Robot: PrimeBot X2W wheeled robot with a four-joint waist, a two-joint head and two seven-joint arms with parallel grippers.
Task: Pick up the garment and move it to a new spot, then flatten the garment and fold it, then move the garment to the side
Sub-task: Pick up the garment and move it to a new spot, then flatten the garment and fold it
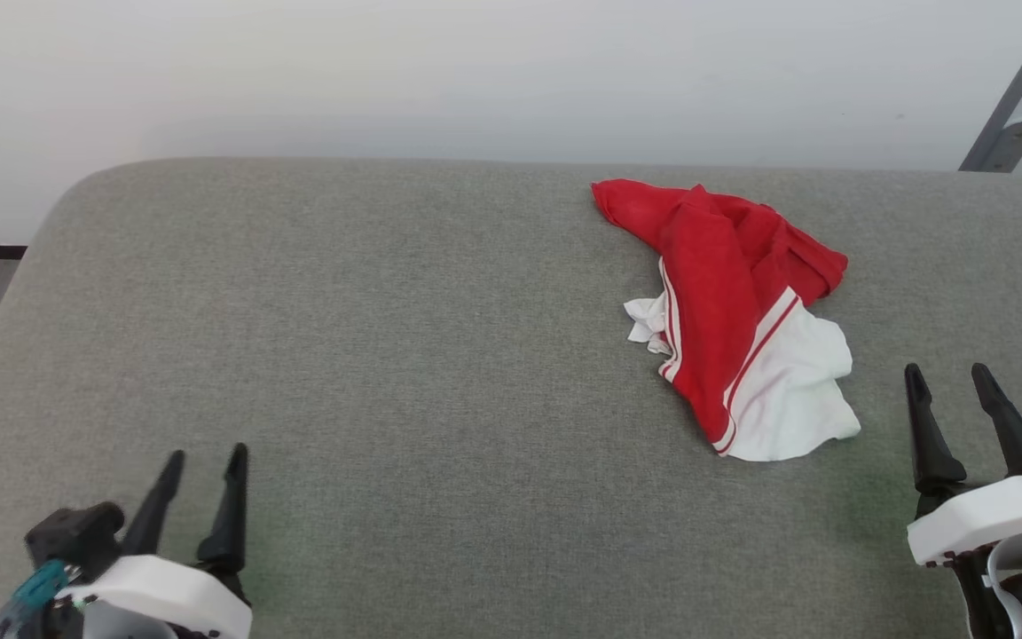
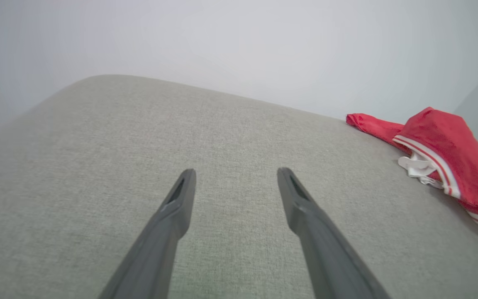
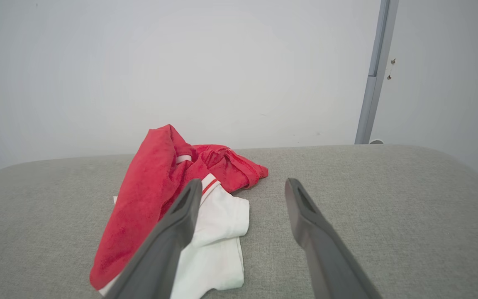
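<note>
At the left, the left gripper (image 1: pixel 207 456), with its two long dark fingers, stood wide apart and held nothing. Under it and ahead of it there was only the grey woven padded surface (image 1: pixel 387 355), which ended at the plain white wall (image 1: pixel 475 71). From this gripper the task's thing lay well apart, far to its right and a little ahead.

The garment (image 1: pixel 715 302), a red soft-cloth short-sleeved top with white sleeve ends and thin red-and-white stripe bands, lay crumpled in a heap on the surface. Its long axis ran slantwise: the red pointed end was the far one, close to the wall side, and the broad white sleeve end was the near one, turned toward the right arm.

The right gripper (image 1: pixel 948 373) was also spread wide and empty. The garment lay ahead of it and to its left. The white end was near its left finger, but in the head view they were apart, not touching. Further right, beyond this gripper, a slim grey metal post (image 1: pixel 1008 98) stood against the wall.

I judge that the picking up was not yet begun. The right arm was clearly the nearer one, so it would need to go forward and leftward and reach the white end first.
</note>
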